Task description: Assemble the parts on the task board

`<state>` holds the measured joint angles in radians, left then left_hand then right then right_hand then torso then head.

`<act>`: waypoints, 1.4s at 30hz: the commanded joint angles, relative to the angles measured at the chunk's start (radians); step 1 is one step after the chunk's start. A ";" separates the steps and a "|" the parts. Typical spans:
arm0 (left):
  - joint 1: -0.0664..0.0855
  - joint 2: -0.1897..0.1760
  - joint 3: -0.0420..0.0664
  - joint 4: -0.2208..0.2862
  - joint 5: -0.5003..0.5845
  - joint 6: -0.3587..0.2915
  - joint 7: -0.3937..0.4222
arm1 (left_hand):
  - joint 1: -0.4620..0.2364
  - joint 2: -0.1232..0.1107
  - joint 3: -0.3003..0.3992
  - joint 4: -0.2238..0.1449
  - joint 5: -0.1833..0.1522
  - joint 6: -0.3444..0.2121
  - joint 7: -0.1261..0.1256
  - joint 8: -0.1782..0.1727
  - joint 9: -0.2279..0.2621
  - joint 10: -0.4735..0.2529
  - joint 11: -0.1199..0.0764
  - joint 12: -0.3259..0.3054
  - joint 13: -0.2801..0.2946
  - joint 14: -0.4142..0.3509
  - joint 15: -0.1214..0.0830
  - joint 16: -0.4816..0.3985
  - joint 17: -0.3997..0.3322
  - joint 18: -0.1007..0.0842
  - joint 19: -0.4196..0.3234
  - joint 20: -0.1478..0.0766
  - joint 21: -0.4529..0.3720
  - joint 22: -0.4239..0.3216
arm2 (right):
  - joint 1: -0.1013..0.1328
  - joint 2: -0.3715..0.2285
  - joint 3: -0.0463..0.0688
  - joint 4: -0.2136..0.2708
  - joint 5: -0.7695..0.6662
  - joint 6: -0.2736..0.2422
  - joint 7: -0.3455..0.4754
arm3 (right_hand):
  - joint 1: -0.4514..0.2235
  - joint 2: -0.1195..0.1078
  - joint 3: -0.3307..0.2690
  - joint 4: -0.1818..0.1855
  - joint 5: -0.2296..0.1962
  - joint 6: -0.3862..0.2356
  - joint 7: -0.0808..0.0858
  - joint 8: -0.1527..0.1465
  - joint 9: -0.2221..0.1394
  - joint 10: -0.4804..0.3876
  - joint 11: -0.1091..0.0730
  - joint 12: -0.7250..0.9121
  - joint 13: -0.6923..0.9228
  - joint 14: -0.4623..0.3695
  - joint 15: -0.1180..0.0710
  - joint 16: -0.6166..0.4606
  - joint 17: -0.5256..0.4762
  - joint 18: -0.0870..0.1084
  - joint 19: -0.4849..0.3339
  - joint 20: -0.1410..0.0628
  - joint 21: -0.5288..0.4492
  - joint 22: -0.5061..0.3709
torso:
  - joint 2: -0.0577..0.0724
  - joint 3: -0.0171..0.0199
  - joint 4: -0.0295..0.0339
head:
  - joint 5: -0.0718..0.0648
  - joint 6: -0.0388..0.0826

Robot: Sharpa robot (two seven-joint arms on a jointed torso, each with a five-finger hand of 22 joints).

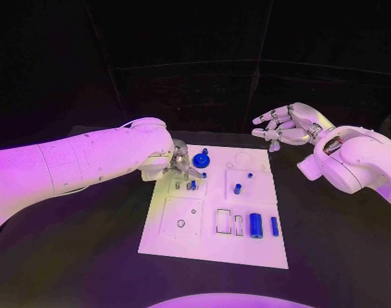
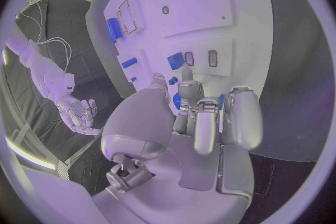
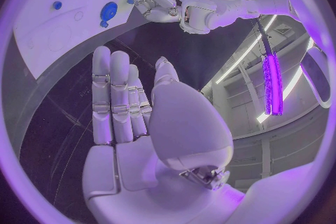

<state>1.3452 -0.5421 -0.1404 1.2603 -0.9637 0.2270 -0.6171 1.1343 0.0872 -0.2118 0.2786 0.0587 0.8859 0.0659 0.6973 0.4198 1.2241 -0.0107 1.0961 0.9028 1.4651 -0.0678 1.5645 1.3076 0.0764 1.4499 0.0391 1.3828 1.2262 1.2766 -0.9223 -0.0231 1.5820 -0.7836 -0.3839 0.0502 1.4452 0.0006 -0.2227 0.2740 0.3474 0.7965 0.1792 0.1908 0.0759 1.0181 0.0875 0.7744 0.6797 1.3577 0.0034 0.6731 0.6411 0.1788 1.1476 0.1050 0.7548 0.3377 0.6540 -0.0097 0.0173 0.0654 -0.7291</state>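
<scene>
Two white arms reach over the matte black worktop [image 1: 343,244], each ending in a silver, segmented metal hand. Between them lies the task board [image 1: 209,247], a flat white rectangular plate with raised square panels, round holes and narrow rectangular slots cut into it.

Small glossy blue parts sit on the board. A round blue disc with a knob [image 1: 201,160] stands at its far end. A short blue peg [image 1: 237,188] is upright in the square panel nearer the right arm. Two blue cylinders, one thick [image 1: 255,225] and one thin [image 1: 274,226], lie side by side in the row of slots at the near end.

The left hand [image 1: 178,159] is down at the board's far left corner, just beside the blue disc. Its fingers [image 2: 206,123] curl downward over the board there, close to some small blue parts, but whether they grip anything I cannot tell.

The right hand [image 1: 286,126] hovers above the worktop beyond the board's far right corner, well apart from every part. Its fingers [image 3: 112,95] are partly bent, side by side, and it holds nothing.
</scene>
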 commanded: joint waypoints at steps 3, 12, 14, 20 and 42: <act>0.001 0.009 0.000 -0.011 -0.012 0.020 0.002 | 0.005 0.005 -0.001 -0.004 -0.005 -0.001 -0.007 0.005 0.002 0.005 -0.001 0.006 -0.001 0.106 -0.006 0.006 0.263 -0.012 0.003 -0.003 0.003 -0.002 | 0.002 0.000 0.001 -0.001 -0.006 0.001 -0.002 | 0.010 0.000 -0.007 -0.001 0.009 -0.010 -0.002 0.006 0.001 -0.009 0.000 -0.006 -0.004 0.005 0.000 -0.010 0.000 0.005 0.008 0.002 -0.009 -0.004 | 0.001 -0.0007 0.0017 | -0.002 -0.005; -0.001 0.021 -0.002 -0.028 -0.012 0.027 0.011 | 0.011 0.008 0.000 -0.008 -0.004 -0.001 -0.008 0.010 0.007 0.004 -0.002 0.006 -0.002 0.106 -0.007 0.006 0.263 -0.011 0.000 -0.004 0.001 -0.006 | 0.002 0.008 0.001 -0.007 -0.008 0.001 0.001 | 0.010 0.002 -0.011 0.001 0.010 -0.013 -0.002 0.011 0.001 -0.010 0.000 -0.005 -0.009 0.007 0.001 -0.017 0.001 0.005 0.012 0.002 -0.017 -0.009 | 0.000 0.0003 0.0005 | -0.001 -0.009; -0.002 0.023 -0.003 -0.030 -0.012 0.028 0.013 | 0.012 0.009 0.000 -0.009 -0.004 -0.002 -0.008 0.011 0.007 0.004 -0.002 0.006 -0.001 0.106 -0.007 0.006 0.263 -0.011 0.000 -0.004 0.001 -0.006 | 0.002 0.011 0.001 -0.009 -0.008 0.002 0.002 | 0.009 0.003 -0.012 0.001 0.008 -0.014 -0.001 0.013 0.001 -0.011 0.001 -0.005 -0.011 0.007 0.001 -0.019 0.001 0.005 0.013 0.002 -0.019 -0.010 | 0.000 0.0001 0.0008 | -0.002 -0.010; -0.005 0.028 -0.005 -0.035 -0.012 0.031 0.016 | 0.015 0.011 0.001 -0.011 -0.004 -0.002 -0.009 0.013 0.009 0.005 -0.002 0.008 0.001 0.106 -0.007 0.006 0.263 -0.012 0.000 -0.004 0.002 -0.003 | 0.002 0.015 0.001 -0.012 -0.008 0.004 0.003 | 0.010 0.003 -0.012 0.001 0.008 -0.014 -0.001 0.013 0.001 -0.011 0.000 -0.005 -0.011 0.007 0.001 -0.019 0.001 0.005 0.013 0.002 -0.019 -0.011 | 0.001 -0.0001 0.0012 | -0.005 -0.010; -0.015 0.039 -0.010 -0.043 -0.011 0.049 0.026 | 0.036 0.023 0.010 -0.026 -0.001 -0.008 -0.011 0.025 0.021 0.010 -0.004 0.015 0.010 0.106 -0.009 0.006 0.263 -0.013 0.002 -0.006 0.009 0.009 | 0.002 0.027 0.001 -0.021 -0.008 0.019 0.010 | 0.009 0.014 -0.019 0.004 -0.018 -0.021 -0.001 0.025 0.001 -0.012 0.001 0.001 -0.021 0.013 0.001 -0.034 0.004 0.005 0.023 0.002 -0.036 -0.021 | 0.001 0.0005 0.0009 | -0.001 -0.016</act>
<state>1.3298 -0.5044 -0.1510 1.2163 -0.9693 0.2598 -0.6034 1.1578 0.1106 -0.2022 0.2576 0.0587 0.8787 0.0587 0.7168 0.4399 1.2277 -0.0144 1.1081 0.9123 1.4651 -0.0676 1.5645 1.3075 0.0765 1.4498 0.0392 1.3878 1.2342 1.2767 -0.8964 -0.0233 1.5593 -0.7888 -0.3777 0.0486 1.4529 0.0084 -0.2358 0.2761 0.3367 0.7827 0.1795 0.2088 0.0754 1.0109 0.0875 0.7744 0.6601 1.3653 0.0033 0.6445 0.6445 0.1787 1.1621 0.1056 0.7223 0.3174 0.6546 -0.0096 0.0190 0.0639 -0.7462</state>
